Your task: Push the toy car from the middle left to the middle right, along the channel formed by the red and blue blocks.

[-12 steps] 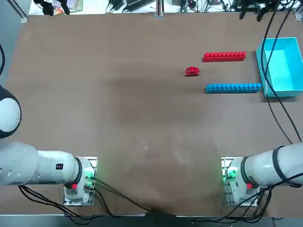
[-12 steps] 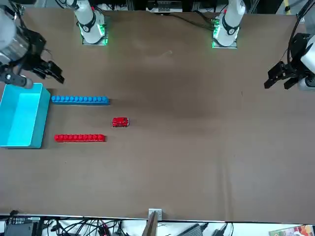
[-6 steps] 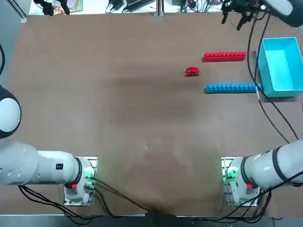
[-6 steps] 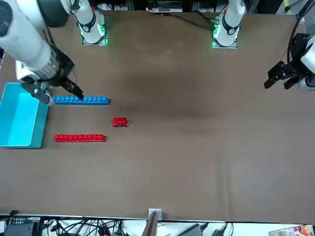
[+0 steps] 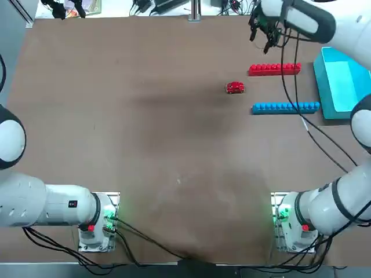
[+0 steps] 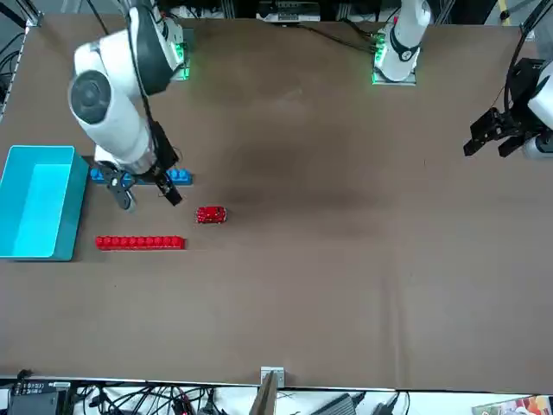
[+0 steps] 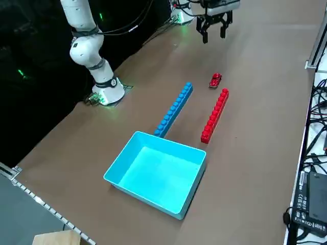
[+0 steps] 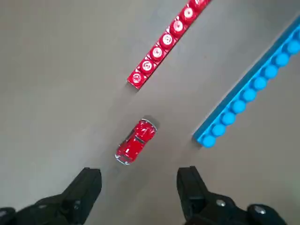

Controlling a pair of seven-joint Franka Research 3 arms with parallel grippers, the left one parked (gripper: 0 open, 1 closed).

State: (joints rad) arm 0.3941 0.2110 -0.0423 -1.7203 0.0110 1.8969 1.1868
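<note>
Right gripper (image 8: pixel 139 187) hangs in the air over the table, fingers (image 8: pixel 86 187) spread, gripping nothing. Toy car (image 8: pixel 135 142) sits on the table below and just ahead of the fingertips, lined up with the gap between them, not touching. It's outside the open end of the channel (image 5: pixel 278 88), near the bar ends. Past the car, 2 parallel bars: red block (image 8: pixel 166 42) to 1 side, blue block (image 8: pixel 251 93) to the other, bare tabletop between. Light-blue bin (image 7: pixel 158 173) lies beyond the far ends of the bars, well apart from the gripper. Top view: gripper (image 5: pixel 262 36) appears beyond the red bar's near end.
</note>
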